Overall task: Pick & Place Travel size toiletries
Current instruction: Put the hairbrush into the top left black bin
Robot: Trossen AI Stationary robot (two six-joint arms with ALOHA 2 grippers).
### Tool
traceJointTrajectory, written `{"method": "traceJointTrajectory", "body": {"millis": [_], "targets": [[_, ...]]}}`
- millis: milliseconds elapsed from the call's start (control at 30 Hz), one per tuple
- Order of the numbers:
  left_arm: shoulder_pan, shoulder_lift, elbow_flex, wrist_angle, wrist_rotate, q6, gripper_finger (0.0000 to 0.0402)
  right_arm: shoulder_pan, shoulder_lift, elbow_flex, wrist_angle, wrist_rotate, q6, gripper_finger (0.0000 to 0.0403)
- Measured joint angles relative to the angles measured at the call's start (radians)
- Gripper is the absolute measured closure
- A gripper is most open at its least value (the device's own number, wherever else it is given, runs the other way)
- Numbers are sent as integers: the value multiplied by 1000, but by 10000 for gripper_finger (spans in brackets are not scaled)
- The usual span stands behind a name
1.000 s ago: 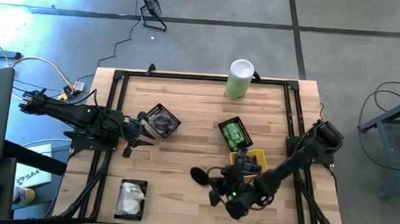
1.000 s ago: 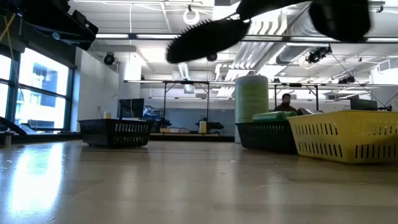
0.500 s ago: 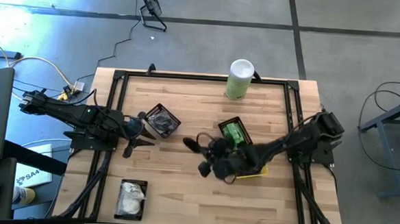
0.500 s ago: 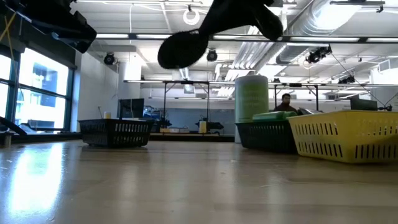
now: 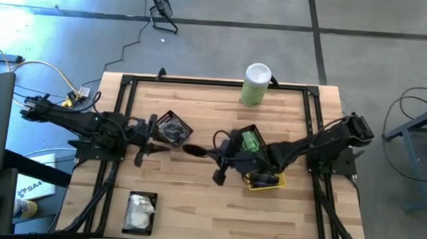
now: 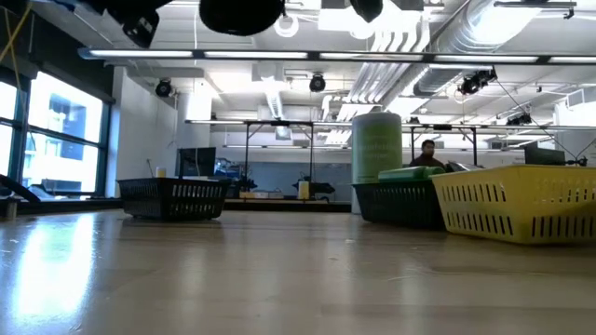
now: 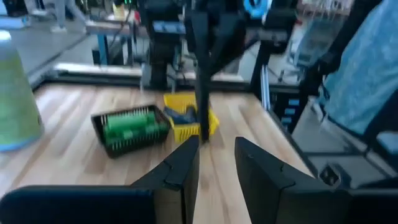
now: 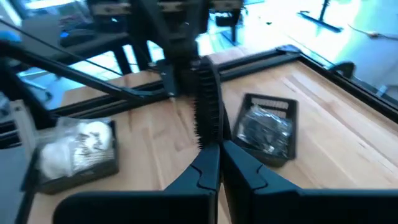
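Note:
My right gripper [image 5: 210, 153] reaches from the table's right to its middle and is shut on a black hairbrush. The right wrist view shows this brush edge-on [image 8: 208, 106], and it shows high in the low view [image 6: 242, 13]. My left gripper [image 5: 152, 138] stands open at the left, beside a black basket of dark crinkly packets [image 5: 173, 128], with nothing between its fingers [image 7: 186, 163]. Green little bottles lie in a black basket [image 5: 249, 142], and dark tubes in a yellow basket [image 5: 268, 175]. My right gripper pinches the hairbrush's handle [image 8: 210, 142] between its two fingers, with the bristled head beyond them. The fingers come from the table's right, nearly level. The brush's head stands on edge beyond the fingertips, lifted clear of the table.
A tall white-and-green canister [image 5: 255, 84] stands at the far edge. A black basket with white packets [image 5: 140, 211] sits near the front left. A black frame [image 5: 201, 82] runs around the tabletop. Bare wood lies between the baskets.
My right gripper has carried the hairbrush from near the table's front edge up and toward the far left, past the yellow basket, toward the left gripper, rolling its wrist. The hairbrush stays lifted clear. My left gripper has tipped upward and risen a little.

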Motion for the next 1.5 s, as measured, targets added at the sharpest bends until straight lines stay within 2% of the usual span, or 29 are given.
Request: {"method": "traceJointTrajectory", "body": {"millis": [300, 600, 900, 1067, 1233, 1500], "targets": [[0, 101, 1, 94, -3, 0, 302, 23, 0, 0, 101, -24, -115, 399], [0, 239, 1, 234, -6, 1, 302, 6, 0, 0, 98, -52, -140, 399], [0, 295, 1, 382, -52, 27, 302, -16, 0, 0, 97, -75, -143, 399], [0, 296, 0, 352, -51, 27, 302, -21, 0, 0, 99, -69, -152, 399], [0, 296, 0, 334, -49, 27, 302, -20, 0, 0, 158, -19, -212, 399], [0, 296, 0, 311, -49, 27, 302, -21, 0, 0, 234, -11, -300, 399]]}}
